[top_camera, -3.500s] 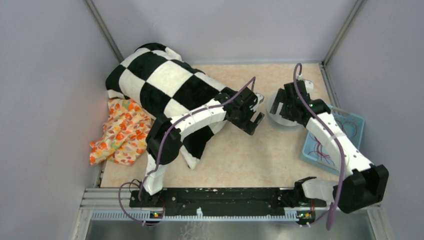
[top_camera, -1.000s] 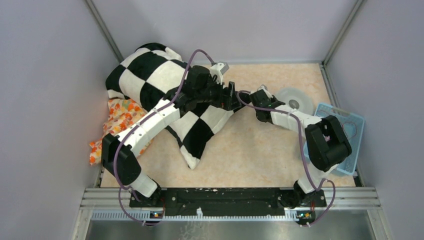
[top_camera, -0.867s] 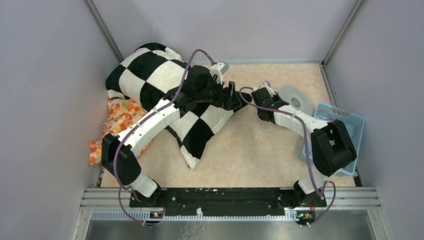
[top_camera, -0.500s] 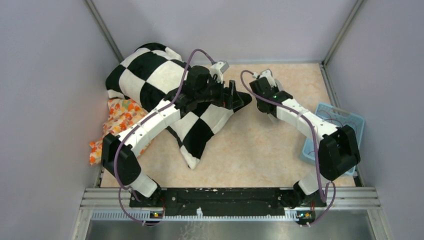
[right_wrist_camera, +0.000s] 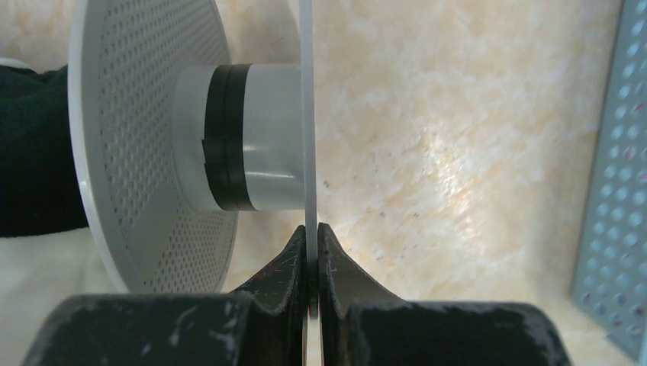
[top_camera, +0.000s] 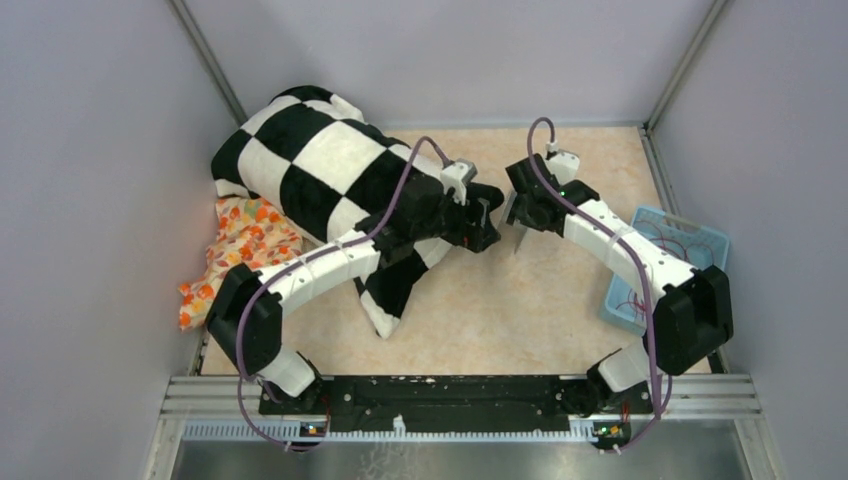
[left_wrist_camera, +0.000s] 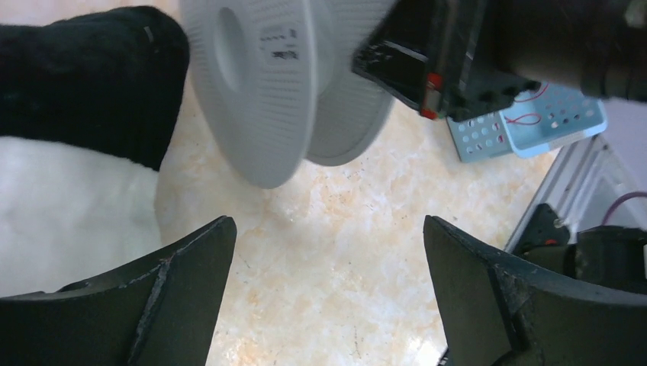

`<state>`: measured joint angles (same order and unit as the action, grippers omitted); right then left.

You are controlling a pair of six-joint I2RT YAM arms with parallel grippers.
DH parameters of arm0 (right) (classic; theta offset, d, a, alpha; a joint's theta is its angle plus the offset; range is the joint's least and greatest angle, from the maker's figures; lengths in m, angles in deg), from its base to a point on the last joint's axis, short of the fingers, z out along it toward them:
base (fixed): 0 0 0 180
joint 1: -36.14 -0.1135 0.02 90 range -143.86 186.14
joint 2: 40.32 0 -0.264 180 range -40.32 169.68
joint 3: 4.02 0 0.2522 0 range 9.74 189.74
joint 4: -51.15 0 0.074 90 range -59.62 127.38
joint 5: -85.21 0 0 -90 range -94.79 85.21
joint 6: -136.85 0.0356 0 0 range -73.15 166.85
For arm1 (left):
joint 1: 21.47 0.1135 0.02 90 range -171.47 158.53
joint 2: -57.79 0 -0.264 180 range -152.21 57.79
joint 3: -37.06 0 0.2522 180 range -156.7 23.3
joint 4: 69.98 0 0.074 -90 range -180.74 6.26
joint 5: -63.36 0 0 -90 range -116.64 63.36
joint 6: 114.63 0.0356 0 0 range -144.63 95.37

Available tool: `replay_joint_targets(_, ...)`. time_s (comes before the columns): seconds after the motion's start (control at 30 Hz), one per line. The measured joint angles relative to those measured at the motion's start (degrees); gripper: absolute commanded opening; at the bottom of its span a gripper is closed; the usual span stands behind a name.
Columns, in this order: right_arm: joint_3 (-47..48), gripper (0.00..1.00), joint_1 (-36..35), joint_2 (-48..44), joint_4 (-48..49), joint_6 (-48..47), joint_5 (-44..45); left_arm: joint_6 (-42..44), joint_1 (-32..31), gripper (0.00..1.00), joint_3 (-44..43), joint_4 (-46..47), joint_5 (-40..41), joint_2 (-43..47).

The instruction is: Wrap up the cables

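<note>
My right tool [right_wrist_camera: 311,255] pinches the thin rim of a white spool [right_wrist_camera: 145,137]. My left tool [left_wrist_camera: 326,236] is wide open and holds nothing, close to the spool. The thin red cables [left_wrist_camera: 528,95] lie in the blue basket [left_wrist_camera: 488,137] at the right edge of the tabletop [top_camera: 500,300].

One spool [left_wrist_camera: 263,84], one basket [left_wrist_camera: 488,136], one checkered pillow [top_camera: 320,150], one floral cloth [top_camera: 240,235].

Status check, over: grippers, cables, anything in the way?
Right gripper shut on spool flange; left gripper open, facing it. Cables in blue basket, none visible on spool. Checkered cushion beside left gripper.
</note>
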<state>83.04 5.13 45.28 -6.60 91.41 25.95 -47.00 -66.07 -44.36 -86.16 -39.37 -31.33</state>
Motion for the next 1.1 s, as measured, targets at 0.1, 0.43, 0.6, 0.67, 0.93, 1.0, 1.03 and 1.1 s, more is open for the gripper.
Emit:
replay_joint_targets(0.1, -0.55, 0.0, -0.02, -0.7, -1.16, 7.34, -1.22, 2.78, -3.89, 0.99, 3.87, 4.46, 4.24, 1.49)
replay_joint_targets(0.43, -0.13, 0.0, -0.13, -0.7, -5.75, 19.17, -3.52, 12.31, -5.38, 0.94, 8.24, 18.64, 11.45, -0.04)
replay_joint_targets(0.6, -0.13, 0.0, -0.13, -0.81, -6.32, 20.22, -4.61, 19.8, -5.4, 0.85, 9.16, 26.12, 11.28, -4.35)
replay_joint_targets(0.67, -0.13, 0.06, -0.13, -0.85, -6.45, 20.33, -4.92, 21.86, -5.4, 0.81, 9.09, 27.15, 11.28, -6.27)
replay_joint_targets(0.93, -1.53, 0.92, -0.42, -1.66, -6.08, 19.69, -8.41, 25.55, -4.98, 0.67, 6.64, 27.54, 9.97, -12.11)
replay_joint_targets(1.0, -2.99, 0.95, -0.46, -3.23, -5.62, 19.02, -9.22, 25.46, -4.57, 0.68, 6.16, 27.52, 9.07, -12.44)
replay_joint_targets(1.03, -3.69, 0.96, -0.46, -4.37, -5.51, 18.67, -9.62, 25.29, -4.09, 0.69, 5.99, 27.47, 8.46, -12.48)
replay_joint_targets(1.1, -4.26, 0.96, -0.44, -6.45, -5.42, 18.12, -9.99, 25.03, -3.06, 0.69, 5.68, 27.5, 7.3, -12.46)
